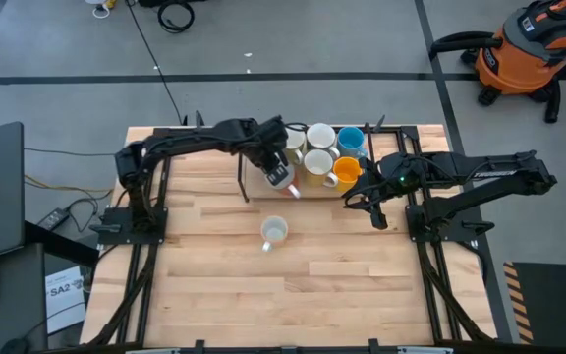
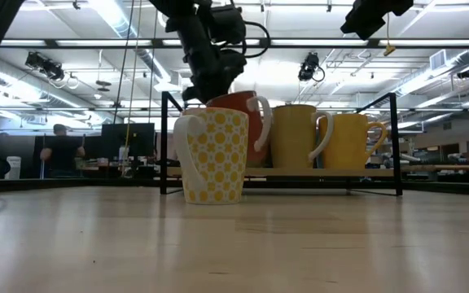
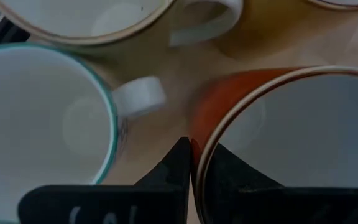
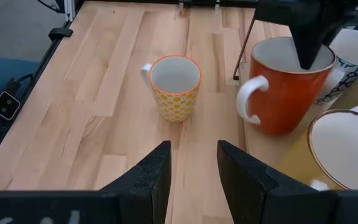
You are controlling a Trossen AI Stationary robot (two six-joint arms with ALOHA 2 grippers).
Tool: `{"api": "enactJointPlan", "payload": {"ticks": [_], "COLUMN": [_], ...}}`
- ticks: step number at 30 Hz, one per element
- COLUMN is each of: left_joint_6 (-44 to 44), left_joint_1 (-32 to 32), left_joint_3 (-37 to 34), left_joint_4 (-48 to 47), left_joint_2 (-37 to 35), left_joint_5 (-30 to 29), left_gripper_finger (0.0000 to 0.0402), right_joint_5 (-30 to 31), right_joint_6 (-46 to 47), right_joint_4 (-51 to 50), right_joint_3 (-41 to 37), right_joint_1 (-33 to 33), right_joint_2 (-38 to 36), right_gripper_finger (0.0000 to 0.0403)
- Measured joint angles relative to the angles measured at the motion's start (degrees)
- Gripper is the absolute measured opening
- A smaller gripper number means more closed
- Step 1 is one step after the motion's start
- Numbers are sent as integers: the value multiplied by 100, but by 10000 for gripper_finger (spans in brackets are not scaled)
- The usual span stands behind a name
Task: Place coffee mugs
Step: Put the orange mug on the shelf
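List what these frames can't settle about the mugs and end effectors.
- High view: left end effector covers the orange mug; the mug cluster behind is crowded, count unclear.
- Low view: yellow-patterned mug blocks the mugs behind it.
- Left wrist view: mugs cut off by edges.
- Right end effector: open, holding nothing.

Open tabletop (image 1: 312,285) lies all round the lone patterned mug (image 1: 274,232). At the far edge the mugs (image 1: 320,157) crowd together inside a black frame (image 1: 244,182), leaving little room between them.

grey floor (image 1: 293,39), orange shop vacuum (image 1: 524,49), ceiling strip lights (image 2: 112,12).
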Motion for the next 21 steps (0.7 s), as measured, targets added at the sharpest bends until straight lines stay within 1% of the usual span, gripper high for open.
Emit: {"api": "enactJointPlan", "payload": {"ticks": [9, 21], "left_joint_6": [-31, -9], "left_joint_1": [0, -21], "left_joint_3": [0, 0], "left_joint_4": [234, 225], "left_joint_2": [66, 62], "left_joint_5": [-448, -440], "left_gripper_finger": [36, 37], "right_joint_5": [0, 0], "right_joint_6": [0, 0], "right_joint_4": [1, 1], "right_joint_3": [0, 0], "right_joint_1": [0, 0], "right_joint_2": [0, 0], "right_gripper_finger": [135, 135]}}
